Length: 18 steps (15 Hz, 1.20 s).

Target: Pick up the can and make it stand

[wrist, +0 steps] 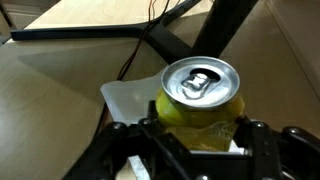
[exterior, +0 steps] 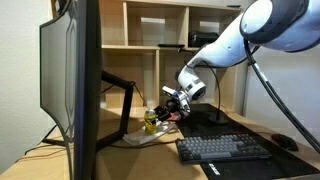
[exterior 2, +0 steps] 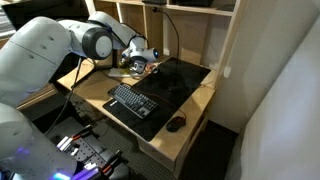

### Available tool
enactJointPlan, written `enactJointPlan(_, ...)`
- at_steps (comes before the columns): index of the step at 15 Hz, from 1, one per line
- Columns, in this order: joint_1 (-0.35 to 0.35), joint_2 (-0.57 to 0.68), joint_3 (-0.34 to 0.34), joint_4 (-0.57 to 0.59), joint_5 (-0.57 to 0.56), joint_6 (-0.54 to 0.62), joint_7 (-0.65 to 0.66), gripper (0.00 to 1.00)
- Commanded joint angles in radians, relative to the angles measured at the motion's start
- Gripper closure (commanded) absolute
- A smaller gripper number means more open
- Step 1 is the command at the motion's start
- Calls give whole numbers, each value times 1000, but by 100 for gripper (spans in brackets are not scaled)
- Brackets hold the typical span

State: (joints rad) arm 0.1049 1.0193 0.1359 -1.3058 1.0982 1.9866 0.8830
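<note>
- The wooden surface [exterior 2: 203, 100] carries everything here, with open shelving behind it.
- A dark monitor [exterior: 70, 70] fills the near side of an exterior view. Its black stand [wrist: 170, 35] spreads its legs across the top of the wrist view.
- The white robot arm [exterior: 250, 35] reaches down towards the back of the surface, close to the stand.
- A black desk mat [exterior 2: 185, 85] covers much of the surface.
- A dark keyboard [exterior: 225, 148] lies on the mat, well apart from the can.
- The claw [wrist: 198, 130] is at the foot of the wrist view. Its dark fingers [wrist: 150, 135] sit against the two opposite sides of the can's yellow body. It is closed only as far as the can's width allows, with the can between them.
- A pale, flat sheet [wrist: 125, 95] lies on the surface just under and behind the can.
- The can [wrist: 200, 85] is yellow-green, and its silver top and pull tab face the wrist camera. In an exterior view it [exterior: 150, 123] shows at the tip of the claw, low over the surface near the monitor stand. I cannot tell whether its base touches the surface.
- A dark mouse [exterior: 287, 142] sits beside the keyboard's far end, well apart from the claw.
</note>
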Motion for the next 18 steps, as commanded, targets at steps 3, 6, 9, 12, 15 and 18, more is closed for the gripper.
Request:
enactJointPlan(3, -11, 44, 4, 29, 66, -9, -6, 58)
enactJointPlan(6, 3, 36, -17, 28, 31, -18, 6, 32)
enactJointPlan(9, 14, 29, -30, 42, -20, -39, 18, 4)
enactJointPlan(12, 16, 32, -34, 60, -69, -50, 18, 0)
enactJointPlan(15, 15, 37, -36, 82, -112, -54, 15, 0)
enactJointPlan(18, 28, 39, -51, 97, -163, -17, 7, 0)
